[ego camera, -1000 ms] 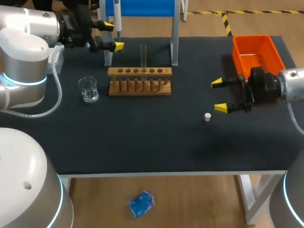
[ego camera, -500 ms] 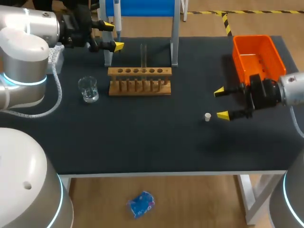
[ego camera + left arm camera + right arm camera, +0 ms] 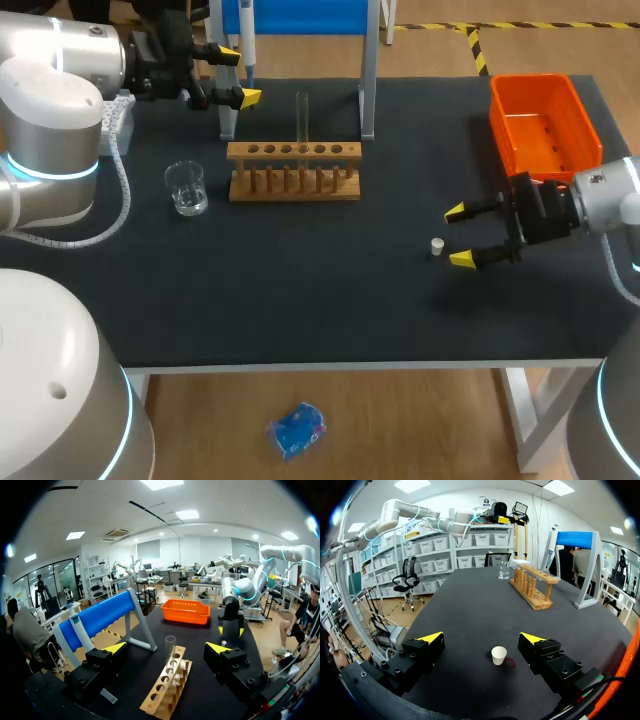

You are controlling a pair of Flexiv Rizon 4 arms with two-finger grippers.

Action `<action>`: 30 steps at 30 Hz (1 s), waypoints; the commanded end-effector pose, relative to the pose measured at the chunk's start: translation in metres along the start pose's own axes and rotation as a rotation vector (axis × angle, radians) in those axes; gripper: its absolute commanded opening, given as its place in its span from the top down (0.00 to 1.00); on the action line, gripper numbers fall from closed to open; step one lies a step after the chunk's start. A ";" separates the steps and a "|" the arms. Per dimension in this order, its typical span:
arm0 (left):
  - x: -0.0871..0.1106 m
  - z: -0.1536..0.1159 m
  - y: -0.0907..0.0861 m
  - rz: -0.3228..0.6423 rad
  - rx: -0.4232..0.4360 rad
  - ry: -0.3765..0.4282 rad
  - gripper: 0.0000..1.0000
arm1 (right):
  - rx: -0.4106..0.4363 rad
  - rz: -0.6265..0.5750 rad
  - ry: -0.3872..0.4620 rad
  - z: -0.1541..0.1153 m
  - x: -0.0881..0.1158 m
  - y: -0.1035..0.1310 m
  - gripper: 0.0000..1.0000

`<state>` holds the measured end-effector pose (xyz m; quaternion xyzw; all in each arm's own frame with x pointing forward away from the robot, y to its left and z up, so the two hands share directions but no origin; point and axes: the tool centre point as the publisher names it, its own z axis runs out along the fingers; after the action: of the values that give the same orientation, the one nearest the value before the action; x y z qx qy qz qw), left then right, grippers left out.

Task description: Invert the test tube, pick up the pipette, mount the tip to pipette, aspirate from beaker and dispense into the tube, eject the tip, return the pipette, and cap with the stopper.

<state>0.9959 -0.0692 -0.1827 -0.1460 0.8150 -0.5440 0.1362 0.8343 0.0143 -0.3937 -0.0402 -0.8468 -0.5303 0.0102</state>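
A: Where is the stopper (image 3: 437, 245) right now?

B: It lies on the dark bench (image 3: 330, 300), toward the right side and well apart from the wooden rack (image 3: 293, 170). The right tool (image 3: 458, 236) sits just beside it, with its yellow tips pointing toward it.

A: Is the tool clamped on it?

B: No — the fingers stand wide apart. From the right wrist, the small white stopper shows in the gap between them and touches neither.

A: And the test tube (image 3: 302, 115)?

B: It stands upright in one of the rack's middle holes. Its open end is up, as far as the left wrist view shows.

A: The left tool (image 3: 238, 75)?

B: It is at the far left of the bench, beside the left leg of the blue stand (image 3: 300, 15). Its fingers are apart and hold nothing. It faces along the rack, with the tube ahead of it.

A: The pipette (image 3: 247, 40)?

B: It hangs on the stand, near the left tool but not touched by it.

A: Anything else on the bench?

B: A glass beaker (image 3: 186, 187) stands just left of the rack — and an orange bin (image 3: 545, 120) sits at the far right, beyond the right tool.
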 end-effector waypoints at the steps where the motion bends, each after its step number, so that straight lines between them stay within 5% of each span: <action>1: 0.001 0.000 0.000 0.000 0.000 -0.002 0.00 | 0.021 0.014 0.005 0.009 -0.007 -0.004 0.00; 15: 0.001 0.000 0.000 0.000 0.000 -0.002 0.00 | 0.092 0.045 -0.006 0.016 -0.011 -0.005 0.00; 17: 0.001 0.000 0.000 0.000 0.000 -0.002 0.00 | 0.095 0.046 -0.005 0.018 -0.010 -0.006 0.19; 20: 0.001 0.000 0.000 0.000 0.000 -0.002 0.00 | 0.104 0.054 -0.005 0.021 -0.010 -0.010 0.00; 26: 0.001 0.000 0.000 0.000 0.000 -0.002 0.00 | 0.115 0.065 0.000 0.025 -0.010 -0.017 0.06; 30: 0.001 0.000 0.000 0.000 0.000 -0.002 0.00 | 0.121 0.070 0.002 0.026 -0.011 -0.021 0.20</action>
<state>0.9959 -0.0691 -0.1827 -0.1461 0.8150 -0.5440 0.1362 0.8422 0.0272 -0.4205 -0.0691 -0.8750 -0.4782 0.0300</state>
